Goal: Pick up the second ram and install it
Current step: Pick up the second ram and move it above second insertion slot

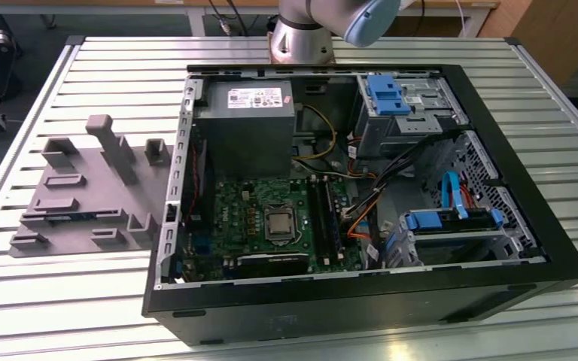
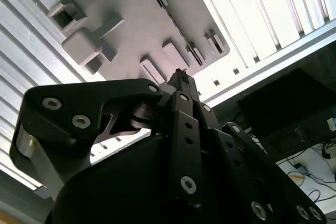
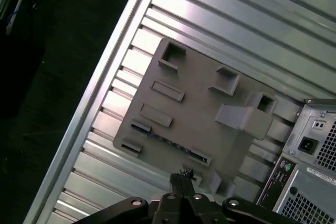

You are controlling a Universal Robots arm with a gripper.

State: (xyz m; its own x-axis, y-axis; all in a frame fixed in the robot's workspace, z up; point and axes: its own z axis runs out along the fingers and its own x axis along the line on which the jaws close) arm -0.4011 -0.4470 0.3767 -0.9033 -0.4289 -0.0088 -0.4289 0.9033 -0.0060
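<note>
The black two-finger gripper (image 3: pixel 182 174) hangs over the grey plastic holder tray (image 3: pixel 199 103), its fingers pinched narrow and holding nothing. The second ram (image 3: pixel 168 141), a thin blue-green stick, stands on edge in that tray, at nine o'clock from the open black computer case (image 1: pixel 369 304) in the exterior view. My worry is that closed fingers coming down off-line would strike the stick's edge or the tray and knock it askew.

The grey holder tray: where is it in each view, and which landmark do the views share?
Exterior view: the grey holder tray lies at the exterior view's left of the computer case.
First wrist view: tray beyond the end effector, beside the case.
Second wrist view: tray beyond the end effector.
Shared landmark: the slatted table beneath.
</note>
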